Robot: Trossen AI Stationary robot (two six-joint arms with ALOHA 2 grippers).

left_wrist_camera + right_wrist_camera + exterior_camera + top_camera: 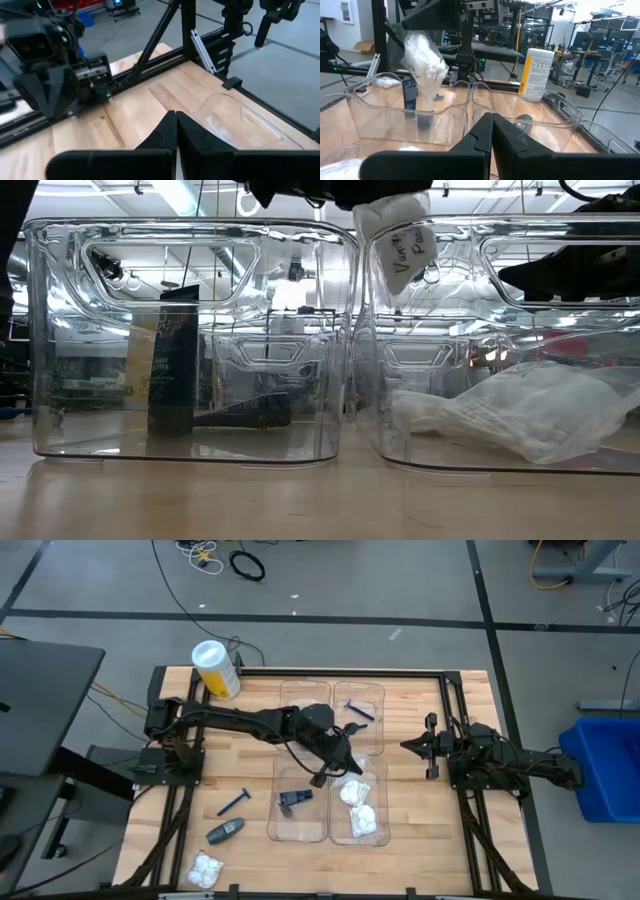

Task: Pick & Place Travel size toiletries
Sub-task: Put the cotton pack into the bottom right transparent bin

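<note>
I'm hanging my left gripper (345, 766) out over the middle of the table, fingers pinched together on the top edge of a white crinkly packet (423, 59), and the packet is dangling below them, its long axis running straight down from the pinch. In the low view that packet (398, 242) is showing up high, above the rims of the clear trays (357, 832), so I'm judging it clear of the walls.

What I'm watching is what lies directly under the bag. From above, my fingers are sitting over the near right-hand compartment, the one already holding two white packets (358, 805). They're lying a little toward the front edge from my fingertips, so as I read it the drop spot is straight down or a touch forward, not sideways.

The neighbouring compartment is holding a dark boxed item (294, 799), and I'm keeping the bag off that side.

My right gripper (413, 746) is waiting well apart at the table's right side, fingers together, holding nothing. It's the farther arm; this one's mine.

A blue razor (234, 803), a grey tube (225, 831) and another packet (206, 868) are lying loose on the wood by my left frame.
</note>
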